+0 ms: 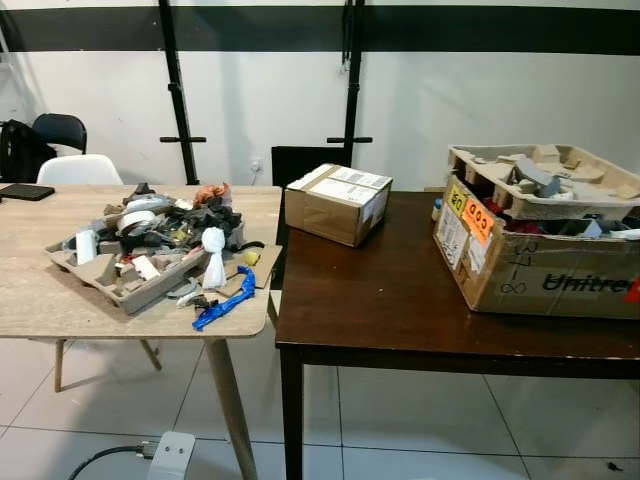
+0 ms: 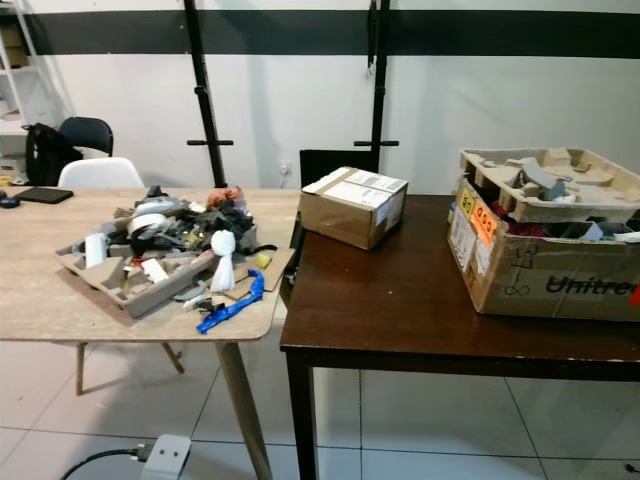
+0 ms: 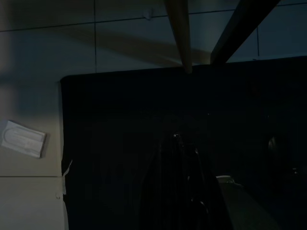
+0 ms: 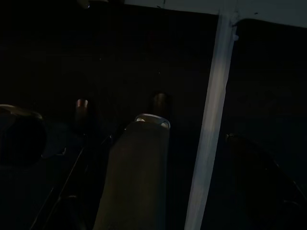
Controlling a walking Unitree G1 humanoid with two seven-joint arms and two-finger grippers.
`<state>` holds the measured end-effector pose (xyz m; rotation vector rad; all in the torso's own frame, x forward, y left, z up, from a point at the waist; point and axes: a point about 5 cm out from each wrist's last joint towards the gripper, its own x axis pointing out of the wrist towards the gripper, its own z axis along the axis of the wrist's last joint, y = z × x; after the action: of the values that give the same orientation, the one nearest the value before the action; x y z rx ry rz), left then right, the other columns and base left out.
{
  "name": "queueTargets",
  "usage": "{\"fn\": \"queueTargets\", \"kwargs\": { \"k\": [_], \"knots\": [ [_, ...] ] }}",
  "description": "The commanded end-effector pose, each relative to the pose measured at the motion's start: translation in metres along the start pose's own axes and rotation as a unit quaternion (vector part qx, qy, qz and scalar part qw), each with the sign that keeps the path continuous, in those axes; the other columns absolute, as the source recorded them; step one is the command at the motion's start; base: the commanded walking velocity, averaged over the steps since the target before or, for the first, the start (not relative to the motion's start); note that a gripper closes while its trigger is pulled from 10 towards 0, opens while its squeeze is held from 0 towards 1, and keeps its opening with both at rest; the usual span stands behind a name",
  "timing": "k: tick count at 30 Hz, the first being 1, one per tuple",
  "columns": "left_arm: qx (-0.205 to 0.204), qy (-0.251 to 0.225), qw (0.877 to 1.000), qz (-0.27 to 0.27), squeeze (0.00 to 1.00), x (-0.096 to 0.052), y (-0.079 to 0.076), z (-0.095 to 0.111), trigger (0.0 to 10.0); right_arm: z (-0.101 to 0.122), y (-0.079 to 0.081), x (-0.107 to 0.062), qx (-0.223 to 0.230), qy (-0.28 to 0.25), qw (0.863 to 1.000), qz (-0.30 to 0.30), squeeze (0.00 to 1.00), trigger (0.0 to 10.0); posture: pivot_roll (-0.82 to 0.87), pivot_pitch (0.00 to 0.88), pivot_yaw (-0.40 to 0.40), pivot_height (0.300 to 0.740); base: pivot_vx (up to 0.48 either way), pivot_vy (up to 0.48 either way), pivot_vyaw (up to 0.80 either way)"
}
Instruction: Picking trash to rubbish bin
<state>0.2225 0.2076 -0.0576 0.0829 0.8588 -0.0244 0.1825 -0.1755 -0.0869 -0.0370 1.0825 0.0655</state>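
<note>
Left hand (image 3: 184, 158) hangs idle in deep shade above tiled floor (image 3: 43, 52); whether its fingers are apart or together cannot be told. Right hand (image 4: 120, 129) also hangs idle in darkness, and its finger position cannot be told either.

Light wood worktop (image 1: 40, 290) stands on the robot's left. On it lies a grey pulp tray (image 1: 110, 285) heaped with mixed trash (image 1: 165, 225): dark scraps, white pieces, a roll of tape. A white wad (image 1: 213, 255) stands at the tray's near right edge. A blue scrap (image 1: 225, 300) lies just beside the tray, near the worktop's front edge.

Dark wood worktop (image 1: 380, 300) stands directly alongside on the right, the two nearly touching. It carries a small sealed carton (image 1: 338, 203) at the rear left and a large open cardboard box (image 1: 535, 260) at the right. The box is filled with dark items and topped by a pulp tray (image 1: 545, 178).

Behind the light worktop stand a white chair (image 1: 78, 170) and a black chair (image 1: 58, 128). A white device (image 1: 172, 455) with a cable is part of the left arm, in front of the light worktop.
</note>
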Motion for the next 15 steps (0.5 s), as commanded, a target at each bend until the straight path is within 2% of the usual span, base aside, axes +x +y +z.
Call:
{"fn": "queueTargets", "kwargs": {
  "k": [1, 6, 10, 15],
  "knots": [
    [0.001, 0.014, 1.0, -0.005, 0.0, -0.001, -0.002, -0.009, 10.0, 0.003, 0.002, 0.0, -0.015, -0.006, 1.0, 0.0, 0.0, 10.0, 0.04, 0.0, 0.038, 0.74, 0.0, 0.0, 0.0],
    [0.025, 0.028, 0.999, -0.019, 0.0, -0.001, -0.009, -0.015, 10.0, 0.007, -0.002, 0.0, -0.015, -0.018, 1.0, -0.002, 0.0, 10.0, 0.01, 0.0, 0.067, 0.74, 0.0, 0.0, 0.0],
    [0.046, 0.023, 0.998, -0.031, 0.0, 0.001, -0.015, -0.009, 10.0, 0.005, -0.005, -0.001, -0.005, -0.019, 1.0, -0.006, 0.0, 10.0, 0.02, 0.0, 0.052, 0.74, 0.0, 0.0, 0.0],
    [0.034, 0.018, 0.999, -0.031, 0.0, 0.002, -0.017, -0.006, 10.0, 0.003, -0.006, -0.001, -0.01, -0.017, 1.0, -0.006, 0.0, 10.0, 0.02, 0.0, 0.051, 0.74, 0.0, 0.0, 0.0]
  ]
}}
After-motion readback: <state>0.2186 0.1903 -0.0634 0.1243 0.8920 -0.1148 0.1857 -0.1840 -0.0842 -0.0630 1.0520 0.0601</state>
